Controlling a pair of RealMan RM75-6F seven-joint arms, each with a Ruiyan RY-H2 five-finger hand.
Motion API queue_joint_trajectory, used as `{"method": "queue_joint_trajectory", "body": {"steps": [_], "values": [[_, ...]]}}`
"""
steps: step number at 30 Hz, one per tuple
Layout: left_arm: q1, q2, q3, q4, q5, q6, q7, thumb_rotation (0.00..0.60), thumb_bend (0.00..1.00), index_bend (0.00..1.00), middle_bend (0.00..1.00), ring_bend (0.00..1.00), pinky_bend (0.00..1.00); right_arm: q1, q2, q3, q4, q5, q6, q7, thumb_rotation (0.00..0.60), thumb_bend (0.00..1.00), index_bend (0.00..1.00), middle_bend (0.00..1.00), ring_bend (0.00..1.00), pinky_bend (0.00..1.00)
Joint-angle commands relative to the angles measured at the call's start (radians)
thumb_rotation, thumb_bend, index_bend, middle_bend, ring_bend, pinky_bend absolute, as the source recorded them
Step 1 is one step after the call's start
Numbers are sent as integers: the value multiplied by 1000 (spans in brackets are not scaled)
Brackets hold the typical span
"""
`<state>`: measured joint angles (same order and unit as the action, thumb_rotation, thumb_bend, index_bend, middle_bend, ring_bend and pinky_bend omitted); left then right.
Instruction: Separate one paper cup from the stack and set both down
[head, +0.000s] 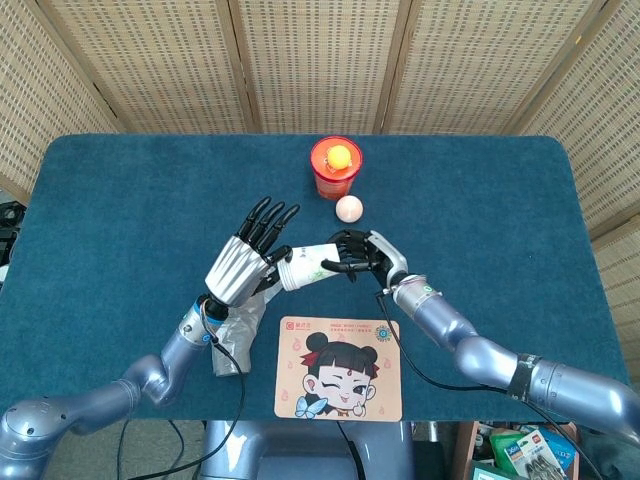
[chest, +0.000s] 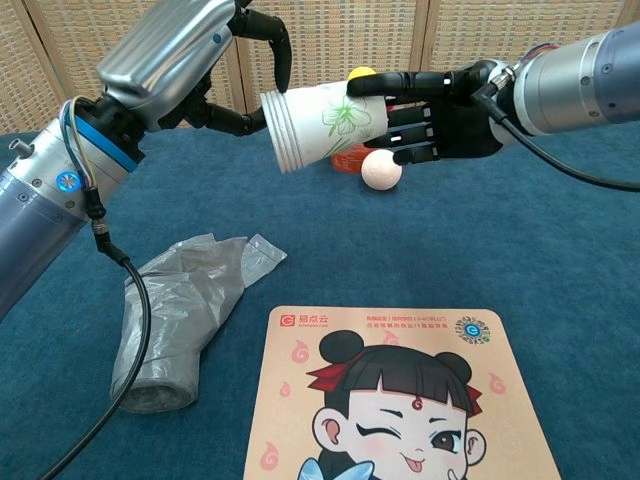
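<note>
Right hand was wrapped round the paper cup stack sideways; left hand spread at the rim, not gripping; cups looked light, crushable; pinch the outermost rim gently.

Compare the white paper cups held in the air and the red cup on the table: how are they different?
The paper cup stack is white with a green leaf print and lies sideways off the table in the right hand; the red cup is red-orange and stands upright on the table. The red cup has a yellow ball on top; what the stack holds is not visible. Both are tapered cups.
</note>
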<state>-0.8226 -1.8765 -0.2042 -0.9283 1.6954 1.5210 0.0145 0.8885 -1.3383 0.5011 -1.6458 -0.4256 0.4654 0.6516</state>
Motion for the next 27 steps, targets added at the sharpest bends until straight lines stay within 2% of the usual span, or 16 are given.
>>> {"method": "queue_joint_trajectory", "body": {"steps": [1, 7, 14, 23, 27], "values": [[4, 7, -1, -2, 0, 15, -3, 600, 424, 645, 0, 0, 0, -5, 5, -2, 4, -5, 0, -2, 600, 409, 594, 634, 529, 797], [36, 61, 14, -9, 8, 57, -14, 600, 424, 646, 0, 0, 0, -27, 29, 2, 15, -20, 0, -2, 600, 409, 594, 635, 529, 797], [111, 188, 49, 3, 2, 96, -55, 600, 424, 646, 0, 0, 0, -61, 62, -7, 40, -63, 10, -22, 600, 409, 594, 636, 529, 797], [186, 355, 111, 82, -26, 32, -133, 600, 425, 646, 0, 0, 0, -74, 68, -94, 82, -195, 107, -168, 600, 409, 594, 635, 529, 797], [210, 424, 138, 81, -52, -40, -184, 600, 427, 648, 0, 0, 0, -79, 57, -124, 102, -251, 156, -227, 600, 409, 594, 636, 529, 797]]}}
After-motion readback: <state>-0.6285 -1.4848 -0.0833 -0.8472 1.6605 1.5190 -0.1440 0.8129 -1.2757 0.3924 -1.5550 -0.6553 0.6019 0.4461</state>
